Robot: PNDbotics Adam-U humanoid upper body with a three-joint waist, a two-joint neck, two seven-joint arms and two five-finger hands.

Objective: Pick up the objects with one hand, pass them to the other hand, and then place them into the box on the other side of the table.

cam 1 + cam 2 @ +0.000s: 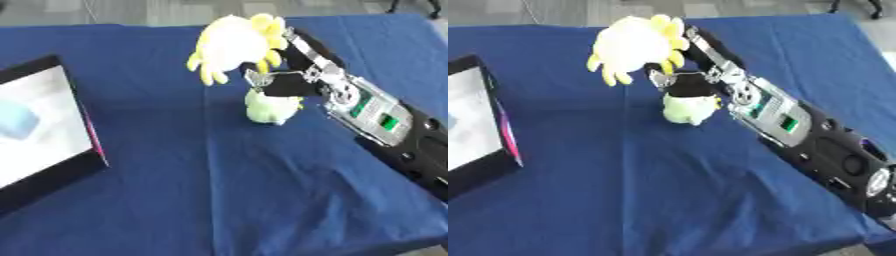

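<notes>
My right hand [293, 57] reaches in from the lower right and is shut on a white soft toy with yellow fringes [232, 42], held up over the far middle of the blue table [219, 190]. Just under the hand a pale green soft lump [273, 107] sits at the table's surface; I cannot tell whether it is part of the toy or separate. At the left edge stands a box [83, 125] with a black rim and white inside. The left hand shows in neither view.
A light blue thing [17, 122] lies inside the box. The box has a pink strip along its near right edge. The right forearm [376, 117] slants across the table's right side. The table's far edge runs behind the toy.
</notes>
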